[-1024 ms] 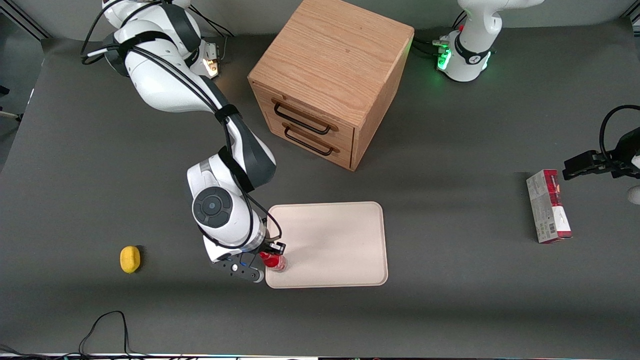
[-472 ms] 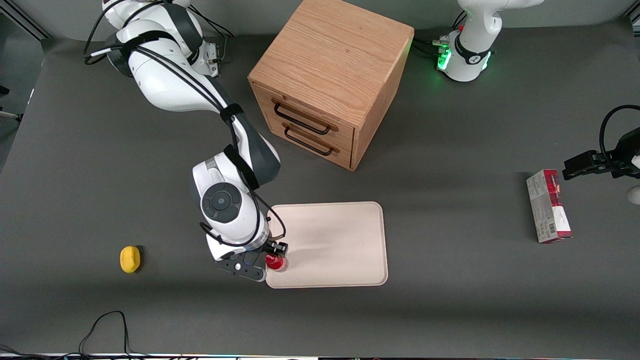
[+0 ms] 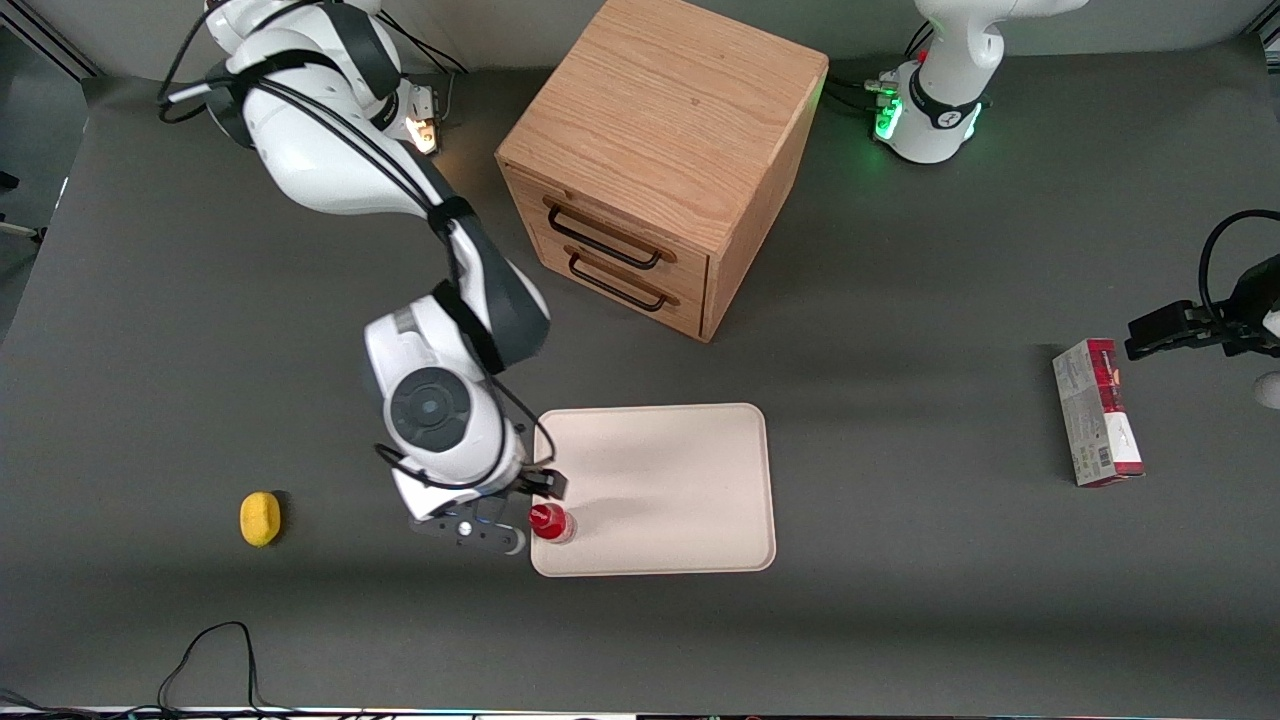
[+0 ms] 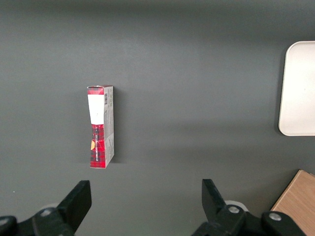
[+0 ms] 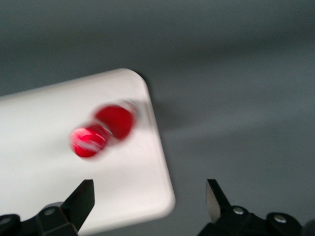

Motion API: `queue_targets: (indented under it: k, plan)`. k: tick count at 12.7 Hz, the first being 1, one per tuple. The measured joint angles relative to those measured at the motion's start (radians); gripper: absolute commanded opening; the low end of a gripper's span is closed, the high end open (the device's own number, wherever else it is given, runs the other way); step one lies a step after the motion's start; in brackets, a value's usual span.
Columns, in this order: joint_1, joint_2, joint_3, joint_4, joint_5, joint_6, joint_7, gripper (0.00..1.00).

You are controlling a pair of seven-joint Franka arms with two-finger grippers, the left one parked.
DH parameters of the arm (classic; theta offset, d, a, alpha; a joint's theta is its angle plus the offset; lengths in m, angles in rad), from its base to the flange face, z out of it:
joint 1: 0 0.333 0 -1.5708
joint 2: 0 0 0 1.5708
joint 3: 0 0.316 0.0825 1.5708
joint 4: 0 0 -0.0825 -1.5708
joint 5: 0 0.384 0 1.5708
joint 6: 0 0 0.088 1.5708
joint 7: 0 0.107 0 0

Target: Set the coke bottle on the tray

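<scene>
The coke bottle [image 3: 550,522] stands upright on the cream-white tray [image 3: 670,480], near the tray's corner closest to the front camera at the working arm's end. It is small and red with a red cap. In the right wrist view I look down on the bottle's cap [image 5: 103,130] and that tray corner [image 5: 44,147]. My right gripper [image 3: 528,505] hangs open and empty above the tray's corner, beside the bottle and clear of it [image 5: 150,196].
A wooden drawer cabinet [image 3: 660,150] stands farther from the front camera than the tray. A yellow lemon [image 3: 260,518] lies toward the working arm's end. A red-and-grey carton [image 3: 1097,410] lies toward the parked arm's end, also in the left wrist view [image 4: 101,125].
The gripper was around the bottle on the tray. It has let go, risen and shifted slightly toward the working arm's end. The bottle stays standing on the tray.
</scene>
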Motion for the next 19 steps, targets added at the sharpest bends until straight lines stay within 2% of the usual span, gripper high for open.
queue_targets:
  k: [2, 5, 7, 9, 15, 19]
  plan:
    - [-0.068, -0.137, -0.001, -0.114, 0.033, -0.053, -0.153, 1.0]
    - [-0.169, -0.459, -0.004, -0.496, 0.046, 0.012, -0.363, 1.0]
    - [-0.189, -0.66, -0.04, -0.737, 0.048, 0.04, -0.479, 1.0]
    - [-0.19, -0.809, -0.087, -0.893, 0.048, 0.023, -0.576, 1.0]
    - [-0.189, -0.991, -0.146, -0.941, 0.051, -0.125, -0.683, 1.0]
    - [-0.188, -0.984, -0.151, -0.899, 0.086, -0.158, -0.686, 1.0]
